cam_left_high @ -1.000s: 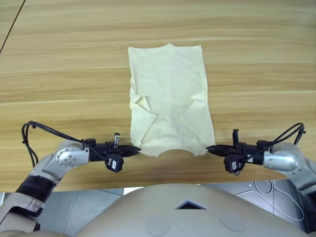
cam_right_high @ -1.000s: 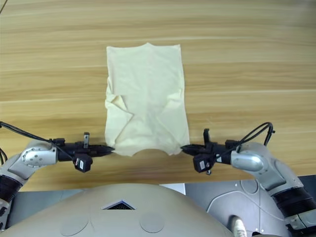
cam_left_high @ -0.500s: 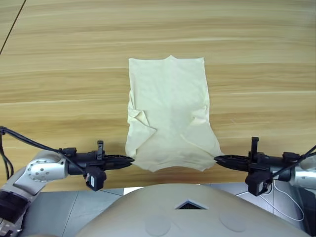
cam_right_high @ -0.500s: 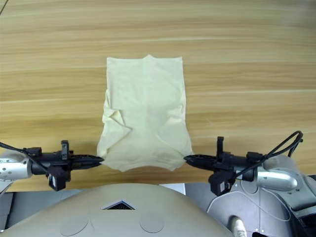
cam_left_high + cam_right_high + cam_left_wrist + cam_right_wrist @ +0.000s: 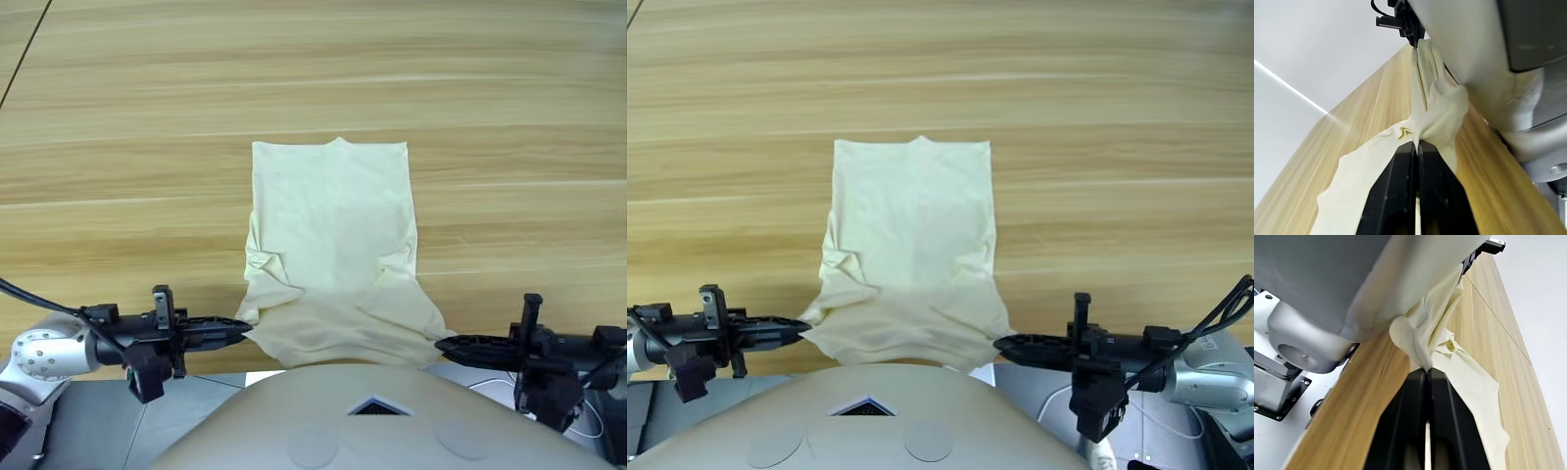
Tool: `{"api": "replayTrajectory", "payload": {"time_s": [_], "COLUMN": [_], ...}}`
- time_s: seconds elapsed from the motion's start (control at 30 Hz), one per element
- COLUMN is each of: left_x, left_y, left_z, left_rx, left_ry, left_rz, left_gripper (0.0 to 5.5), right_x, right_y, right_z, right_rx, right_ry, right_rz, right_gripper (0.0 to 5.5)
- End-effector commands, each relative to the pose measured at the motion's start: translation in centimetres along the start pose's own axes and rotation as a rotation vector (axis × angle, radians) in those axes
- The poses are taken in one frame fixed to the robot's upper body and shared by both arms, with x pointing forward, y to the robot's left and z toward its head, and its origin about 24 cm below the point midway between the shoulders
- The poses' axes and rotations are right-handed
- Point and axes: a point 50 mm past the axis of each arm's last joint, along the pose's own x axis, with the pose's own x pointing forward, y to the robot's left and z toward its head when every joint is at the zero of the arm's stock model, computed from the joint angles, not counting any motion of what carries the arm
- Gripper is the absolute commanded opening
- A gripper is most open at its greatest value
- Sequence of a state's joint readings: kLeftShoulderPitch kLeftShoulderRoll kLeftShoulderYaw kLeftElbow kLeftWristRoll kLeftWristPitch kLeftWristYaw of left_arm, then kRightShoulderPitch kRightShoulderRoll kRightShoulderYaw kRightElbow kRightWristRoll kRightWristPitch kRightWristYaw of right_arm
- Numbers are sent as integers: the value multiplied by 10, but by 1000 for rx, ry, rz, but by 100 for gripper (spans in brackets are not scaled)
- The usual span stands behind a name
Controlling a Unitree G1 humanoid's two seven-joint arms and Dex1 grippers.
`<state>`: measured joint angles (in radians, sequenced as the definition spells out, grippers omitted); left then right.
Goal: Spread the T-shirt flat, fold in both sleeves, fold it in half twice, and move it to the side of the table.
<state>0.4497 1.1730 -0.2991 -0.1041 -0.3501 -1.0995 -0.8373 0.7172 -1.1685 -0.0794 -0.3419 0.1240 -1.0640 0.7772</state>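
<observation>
The left end effector (image 5: 245,326) is clamped on the near left corner of the T-shirt (image 5: 333,235). The right end effector (image 5: 439,344) is clamped on its near right corner, and both sit at the near edge of the surface (image 5: 118,117). The pale yellow T-shirt lies midway along that edge, its far end flat, creased at mid-length, its near end stretched between the two end effectors.

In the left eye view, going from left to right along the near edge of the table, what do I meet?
left gripper → T-shirt → right gripper; each gripper is shut on a near corner of the T-shirt.
</observation>
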Motion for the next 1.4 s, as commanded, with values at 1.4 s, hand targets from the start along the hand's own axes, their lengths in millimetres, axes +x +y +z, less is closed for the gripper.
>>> {"api": "replayTrajectory", "payload": {"time_s": [1.4], "left_x": [74], "left_y": [164], "left_z": [-173], "left_rx": [-93], "left_ry": [760], "left_rz": [645], "left_gripper": [70], "right_x": [110], "right_y": [-144], "right_z": [-216], "right_rx": [-35], "right_ry": [777], "right_rz": [-614], "right_gripper": [72]}}
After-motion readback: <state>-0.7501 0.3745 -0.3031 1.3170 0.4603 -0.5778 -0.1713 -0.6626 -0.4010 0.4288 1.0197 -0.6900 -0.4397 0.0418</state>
